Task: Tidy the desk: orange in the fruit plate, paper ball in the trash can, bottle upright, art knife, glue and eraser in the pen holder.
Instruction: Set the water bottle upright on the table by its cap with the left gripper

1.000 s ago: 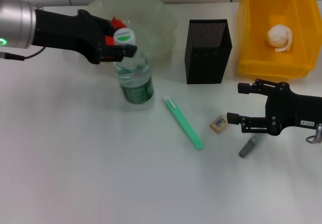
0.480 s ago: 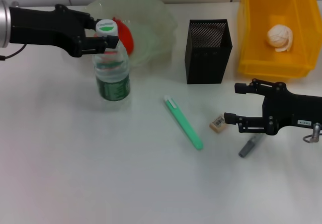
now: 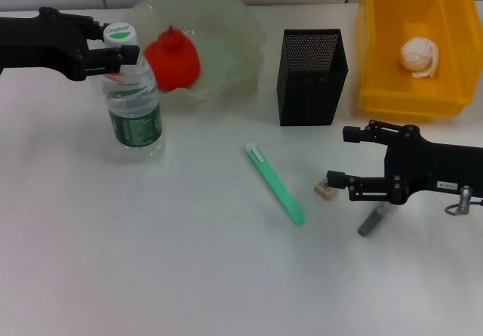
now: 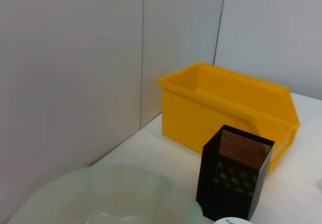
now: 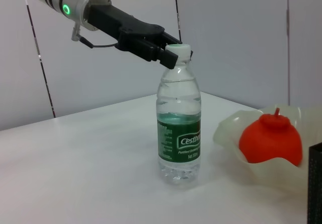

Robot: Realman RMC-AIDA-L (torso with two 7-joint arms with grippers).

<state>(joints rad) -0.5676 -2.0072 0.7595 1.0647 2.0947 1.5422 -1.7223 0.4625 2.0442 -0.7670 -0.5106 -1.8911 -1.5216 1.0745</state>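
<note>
The left gripper point(image 3: 117, 49) is pinched on the white cap of the bottle point(image 3: 134, 102), which is being carried left, upright, just beside the near-left rim of the fruit plate point(image 3: 226, 30). The right wrist view shows the dark fingers point(image 5: 168, 55) clamped at the cap from one side, the bottle's base close to the surface. The orange point(image 3: 172, 58) sits in the fruit plate and the paper ball point(image 3: 419, 55) lies in the trash can point(image 3: 407, 94), so those parts look finished.

The right gripper point(image 3: 330, 166) hangs low over the table with its fingers spread wide, the lower fingertip at the eraser point(image 3: 325, 192); whether it touches is hard to tell from the head view. The green art knife point(image 3: 275, 184) lies between the bottle and the eraser, and a grey stick, probably the glue point(image 3: 373, 220), lies under the right gripper's body. The pen holder point(image 3: 312, 75) stands behind them with none of the three in it.

The bottle is tall and held only at the top, so a sideways pull on release could tip it toward the bowl. On the right, a finger pushing the small eraser instead of straddling it would skid it toward the art knife.
</note>
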